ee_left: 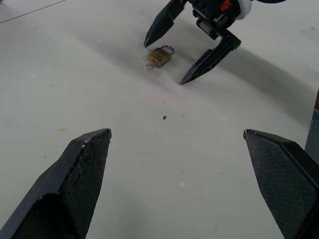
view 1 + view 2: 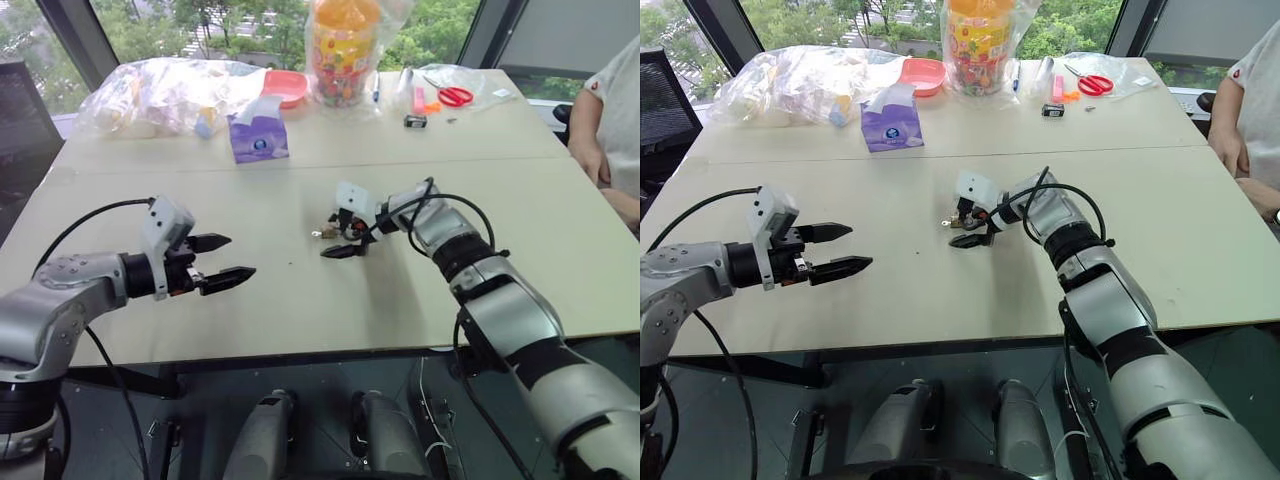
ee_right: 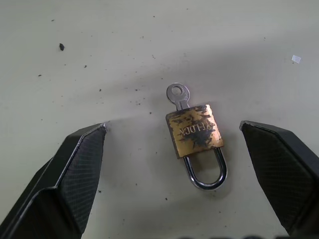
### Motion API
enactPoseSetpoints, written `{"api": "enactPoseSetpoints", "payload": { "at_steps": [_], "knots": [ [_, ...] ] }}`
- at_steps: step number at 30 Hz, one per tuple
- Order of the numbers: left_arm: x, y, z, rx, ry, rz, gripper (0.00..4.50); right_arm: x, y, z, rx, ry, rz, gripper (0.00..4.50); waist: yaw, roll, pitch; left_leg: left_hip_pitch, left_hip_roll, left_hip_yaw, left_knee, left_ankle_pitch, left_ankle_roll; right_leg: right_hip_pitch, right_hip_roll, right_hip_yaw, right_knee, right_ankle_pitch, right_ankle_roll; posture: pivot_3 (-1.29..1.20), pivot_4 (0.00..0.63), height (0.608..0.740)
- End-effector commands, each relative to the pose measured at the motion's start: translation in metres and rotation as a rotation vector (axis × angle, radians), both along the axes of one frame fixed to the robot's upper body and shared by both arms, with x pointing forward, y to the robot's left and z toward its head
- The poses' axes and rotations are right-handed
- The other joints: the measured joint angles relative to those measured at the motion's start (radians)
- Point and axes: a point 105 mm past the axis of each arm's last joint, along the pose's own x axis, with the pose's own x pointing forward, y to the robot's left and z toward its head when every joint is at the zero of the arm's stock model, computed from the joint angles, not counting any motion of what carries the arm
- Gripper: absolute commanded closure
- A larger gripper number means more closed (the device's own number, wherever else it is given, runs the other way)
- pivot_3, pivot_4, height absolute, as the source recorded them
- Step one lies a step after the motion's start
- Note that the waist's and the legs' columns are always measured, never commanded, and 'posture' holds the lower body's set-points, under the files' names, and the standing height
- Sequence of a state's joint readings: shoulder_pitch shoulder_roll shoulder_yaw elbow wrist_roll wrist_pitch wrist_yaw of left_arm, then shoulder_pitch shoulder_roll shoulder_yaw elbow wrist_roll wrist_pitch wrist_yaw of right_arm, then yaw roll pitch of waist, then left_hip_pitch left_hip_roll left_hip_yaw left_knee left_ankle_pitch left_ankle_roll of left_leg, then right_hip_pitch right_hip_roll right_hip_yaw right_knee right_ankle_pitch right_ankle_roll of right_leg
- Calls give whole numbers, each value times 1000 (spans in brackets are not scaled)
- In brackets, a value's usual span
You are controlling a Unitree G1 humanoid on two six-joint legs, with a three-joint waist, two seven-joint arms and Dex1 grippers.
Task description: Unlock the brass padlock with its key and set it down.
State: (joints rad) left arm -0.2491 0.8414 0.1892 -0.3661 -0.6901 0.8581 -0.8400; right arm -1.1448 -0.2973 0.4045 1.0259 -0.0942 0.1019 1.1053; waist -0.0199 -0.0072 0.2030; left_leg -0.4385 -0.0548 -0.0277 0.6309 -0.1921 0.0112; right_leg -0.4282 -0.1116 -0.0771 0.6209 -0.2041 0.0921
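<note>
The brass padlock [image 3: 195,133] is seen lying flat on the pale table [image 2: 300,300], near the middle of it. In the right wrist view the key [image 3: 179,95] is seated in the keyhole at the foot of the body, with only its round silvery bow showing, and the shackle [image 3: 205,172] is seen as a closed loop with both legs entering the body. From this the lock is judged to be still locked, though whether the key has been turned at all cannot be told.

The right gripper [image 2: 340,232] is lowered over the padlock, with its two black fingers spread wide, one to each side of the lock and neither touching it. Nothing is held by it. The same arrangement is confirmed in the left wrist view, where the padlock [image 1: 159,56] is seen between the two spread fingers of the other arm.

The left gripper [image 2: 222,262] is held level above the table, well apart from the padlock, with its fingers wide apart and nothing between them.

The task is therefore judged to be at an early stage. The approach of the right arm is made, but the lock is not yet grasped. What is left appears to be nearly everything: the padlock is to be gripped and steadied, the key is to be taken and turned, the shackle is to be freed, and the padlock is to be set down.
</note>
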Motion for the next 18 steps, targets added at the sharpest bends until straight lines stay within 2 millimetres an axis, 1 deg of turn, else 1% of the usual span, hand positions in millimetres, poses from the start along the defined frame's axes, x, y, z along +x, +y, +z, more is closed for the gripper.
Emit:
{"api": "enactPoseSetpoints", "payload": {
  "at_steps": [1,4,6,8,9,10,11,12,14,16,18],
  "knots": [
    [1,-3,13,-6,-59,-9,0,3,-3,-7,-62,-5,-15,1406,0,0,0,1,0,0,0,0,0,1,0,0,0,0,0,0,150,740],
    [4,-5,11,-8,-62,-9,0,3,0,-12,-86,1,-19,2940,0,0,0,4,0,0,0,0,0,3,0,1,1,0,0,0,150,740],
    [5,-6,10,-8,-64,-10,0,3,2,-14,-97,-4,-16,3838,0,0,0,7,0,0,0,0,-1,3,0,2,1,-1,-2,0,150,740],
    [5,-7,10,-10,-65,-12,0,1,3,-15,-111,-6,1,3799,0,0,0,12,0,1,-2,-1,-3,5,0,3,1,-2,-3,0,150,740],
    [5,-7,10,-12,-67,-12,0,4,1,-13,-121,-34,-10,3799,0,0,0,12,0,1,-2,-1,-3,5,0,4,1,-2,-3,0,150,740],
    [7,-6,11,-23,-72,-7,0,8,-1,-6,-130,-96,-6,3799,1,0,0,12,0,1,-2,-1,-3,5,1,4,1,-2,-3,0,150,740],
    [10,-6,14,-56,-77,1,0,11,0,9,-121,-210,30,3799,3,0,0,12,0,1,-2,-1,-3,4,1,5,2,-2,-3,0,150,740],
    [14,-7,19,-106,-79,7,0,9,4,28,-87,-330,91,3799,10,0,0,12,0,1,-2,-1,-3,4,1,5,2,-2,-3,0,150,740],
    [21,-8,29,-221,-76,8,0,-10,18,63,18,-538,241,3799,18,0,0,11,-1,1,-2,-1,-3,3,0,5,2,-2,-2,0,150,740],
    [25,-14,39,-306,-69,-26,0,-28,27,88,116,-660,296,3799,11,-1,0,9,-1,3,-2,0,-1,4,0,7,2,0,0,0,150,740],
    [29,-20,49,-384,-61,-68,0,-46,31,104,165,-758,340,3799,7,-1,0,7,-1,3,-2,0,0,2,0,8,4,0,1,0,150,740]
  ]
}}
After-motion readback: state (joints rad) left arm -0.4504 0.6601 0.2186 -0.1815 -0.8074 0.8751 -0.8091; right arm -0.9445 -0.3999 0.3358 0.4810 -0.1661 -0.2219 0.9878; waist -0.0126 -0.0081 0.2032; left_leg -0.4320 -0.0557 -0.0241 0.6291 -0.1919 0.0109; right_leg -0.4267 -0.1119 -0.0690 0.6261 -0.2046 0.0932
